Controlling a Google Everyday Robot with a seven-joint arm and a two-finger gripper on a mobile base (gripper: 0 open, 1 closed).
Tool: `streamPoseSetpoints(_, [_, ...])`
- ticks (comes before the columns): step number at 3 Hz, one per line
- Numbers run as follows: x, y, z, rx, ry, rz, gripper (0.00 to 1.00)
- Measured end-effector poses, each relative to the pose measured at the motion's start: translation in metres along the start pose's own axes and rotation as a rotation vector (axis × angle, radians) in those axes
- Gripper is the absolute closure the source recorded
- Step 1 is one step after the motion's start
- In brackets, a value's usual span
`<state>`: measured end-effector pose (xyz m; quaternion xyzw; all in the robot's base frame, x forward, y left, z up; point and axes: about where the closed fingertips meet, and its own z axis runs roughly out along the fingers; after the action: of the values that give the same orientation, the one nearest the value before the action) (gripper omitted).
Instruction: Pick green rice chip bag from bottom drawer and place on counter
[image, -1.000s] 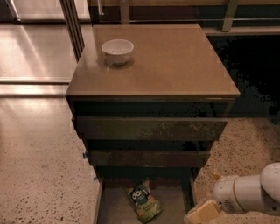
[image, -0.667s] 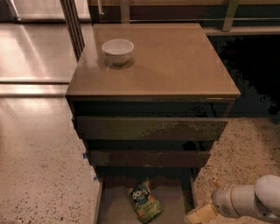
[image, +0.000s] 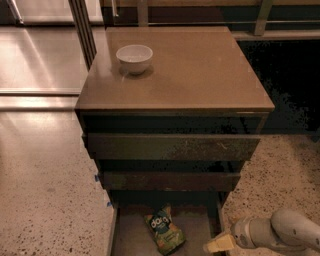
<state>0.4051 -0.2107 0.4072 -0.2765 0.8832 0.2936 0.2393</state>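
**At Lower Right: Approach Geometry**

Inside the deep dark-brown bottom drawer (image: 131, 238), we found the crinkly green rice chip bag (image: 164, 234), long axis roughly front-to-back, just left of the cream-tipped gripper (image: 220, 244). It was not grasped.

The square brown worktop (image: 200, 75) looks smooth, faintly glossy — the round white bowl (image: 134, 57) on it gleams like glazed ceramic. The small green snack bag (image: 164, 229) is crinkly, shiny film. Low at right, by the dark bottom drawer (image: 197, 231), the cream end effector (image: 220, 244) looks matt plastic.
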Motion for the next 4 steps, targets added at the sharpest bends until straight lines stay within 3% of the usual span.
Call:
streamPoseSetpoints(1, [0.027, 0.003, 0.036, -0.058, -0.001, 0.059, 0.00])
streamPoseSetpoints(2, [0.028, 0.005, 0.036, -0.060, 0.000, 0.060, 0.00])
streamPoseSetpoints(3, [0.035, -0.001, 0.045, -0.075, -0.037, 0.100, 0.00])
streamPoseSetpoints(4, [0.026, -0.015, 0.086, -0.130, -0.071, 0.085, 0.00])
